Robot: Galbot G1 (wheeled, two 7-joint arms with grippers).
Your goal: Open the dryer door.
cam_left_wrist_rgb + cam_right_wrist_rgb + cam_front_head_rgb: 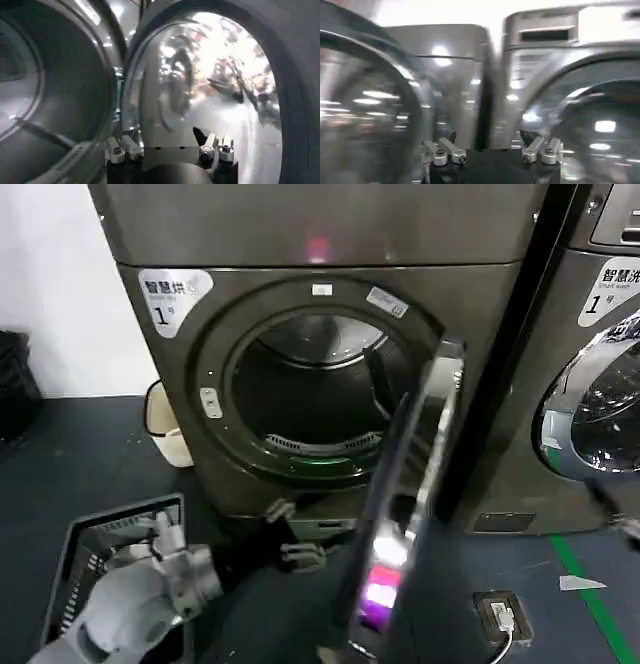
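Note:
The dryer door stands swung wide open, edge-on to the head view, its chrome rim catching light. Behind it gapes the round drum opening. My left gripper hovers low in front of the dryer, just left of the door's lower edge, open and holding nothing. In the left wrist view my left gripper points at the door's domed inner glass, with the drum opening beside it. My right gripper is open and empty, facing the gap between the dryer and the neighbouring machine.
The neighbouring machine with its own chrome-rimmed door stands to the right, and its front fills one side of the right wrist view. A dark laundry basket lies on the floor at lower left. A white bin sits beside the dryer. Green floor tape runs near a small cabled device.

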